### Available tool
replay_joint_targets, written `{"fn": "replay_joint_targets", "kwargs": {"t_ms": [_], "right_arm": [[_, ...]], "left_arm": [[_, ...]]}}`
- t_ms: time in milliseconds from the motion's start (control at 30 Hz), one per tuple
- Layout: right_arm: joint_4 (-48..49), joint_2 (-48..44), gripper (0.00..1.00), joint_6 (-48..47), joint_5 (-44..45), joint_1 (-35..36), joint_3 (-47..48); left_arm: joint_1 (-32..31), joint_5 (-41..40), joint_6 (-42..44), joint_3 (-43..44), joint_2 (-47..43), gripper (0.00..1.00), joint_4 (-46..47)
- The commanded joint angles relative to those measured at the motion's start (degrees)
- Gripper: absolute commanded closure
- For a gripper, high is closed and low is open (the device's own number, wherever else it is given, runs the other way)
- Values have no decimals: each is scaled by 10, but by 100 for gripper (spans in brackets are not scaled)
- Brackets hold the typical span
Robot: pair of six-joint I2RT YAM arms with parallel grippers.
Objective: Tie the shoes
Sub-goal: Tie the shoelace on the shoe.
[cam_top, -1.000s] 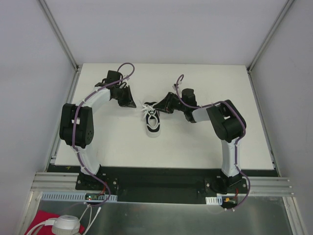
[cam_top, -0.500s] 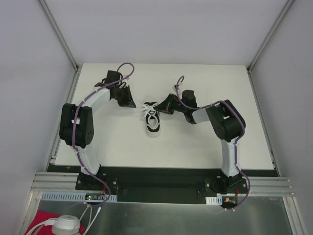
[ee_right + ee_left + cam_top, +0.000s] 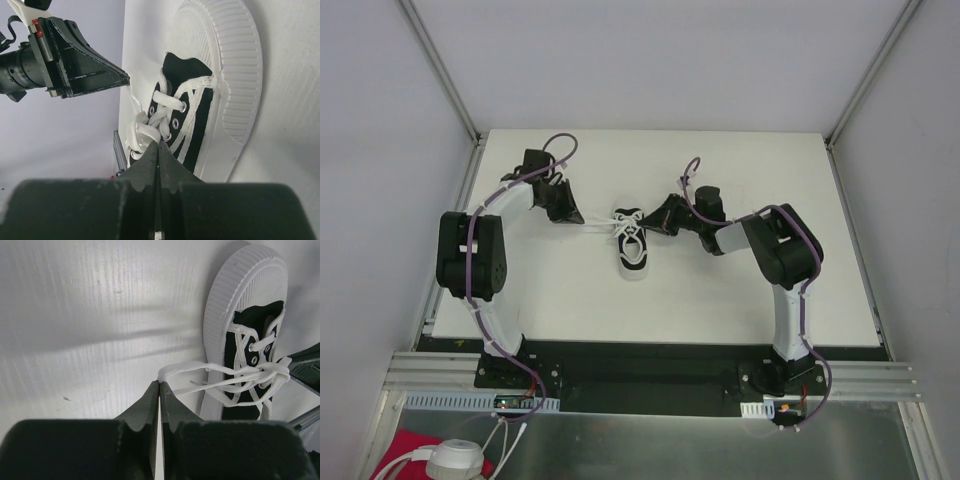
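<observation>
A small black sneaker [image 3: 633, 248] with a white sole lies mid-table, toe toward the far edge. Its white laces [image 3: 235, 372] cross over the tongue and bunch into a knot. My left gripper [image 3: 578, 217] sits left of the shoe, shut on a lace loop [image 3: 172, 371] that runs taut back to the knot. In its own view the left gripper [image 3: 160, 382] pinches that loop at the fingertips. My right gripper [image 3: 657, 222] is on the shoe's right side. The right gripper [image 3: 157, 144] is shut on the lace bundle [image 3: 141, 131] at the knot. The sneaker [image 3: 200, 112] fills that view.
The white table [image 3: 740, 290] is enclosed by pale walls, with metal posts at the back corners. A black rail [image 3: 650, 375] holding both arm bases runs along the near edge. Cables and a red cloth [image 3: 410, 450] lie below it.
The right gripper has closed on the laces at the knot. The left gripper has drawn away to the left, pulling its lace loop taut.
</observation>
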Motion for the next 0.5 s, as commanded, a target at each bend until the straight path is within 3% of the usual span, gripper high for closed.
{"fn": "replay_joint_targets", "kwargs": {"t_ms": [0, 467], "right_arm": [[43, -32, 99, 2, 6, -4, -9], [83, -39, 99, 23, 8, -19, -29]], "left_arm": [[9, -4, 9, -11, -36, 100, 3], [26, -3, 8, -26, -60, 100, 7]]}}
